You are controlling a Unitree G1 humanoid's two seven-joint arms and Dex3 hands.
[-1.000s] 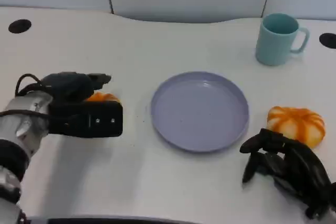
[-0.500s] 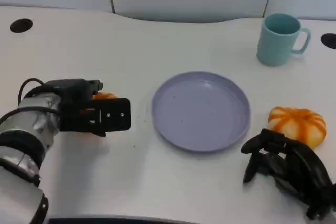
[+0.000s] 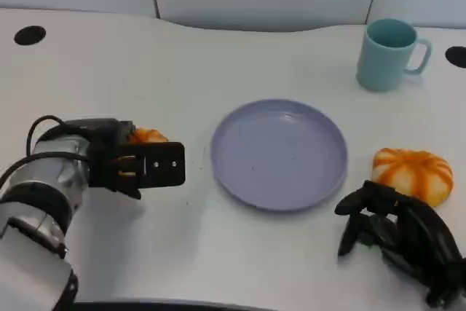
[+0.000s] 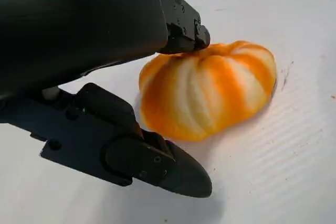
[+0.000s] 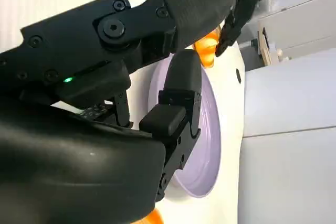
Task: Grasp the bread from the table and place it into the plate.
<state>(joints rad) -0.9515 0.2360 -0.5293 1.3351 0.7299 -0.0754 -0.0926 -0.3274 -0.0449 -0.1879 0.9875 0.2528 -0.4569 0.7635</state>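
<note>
Now the left hand [image 3: 149, 165] is open around the bread [image 4: 210, 95], still on the table [image 3: 218, 49].

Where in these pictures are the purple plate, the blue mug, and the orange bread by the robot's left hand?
plate [image 3: 279, 154], head view, the middle of its flat base.
mug [image 3: 384, 56], head view, its outer wall.
bread [image 4: 210, 95], left wrist view, its striped top.
</note>
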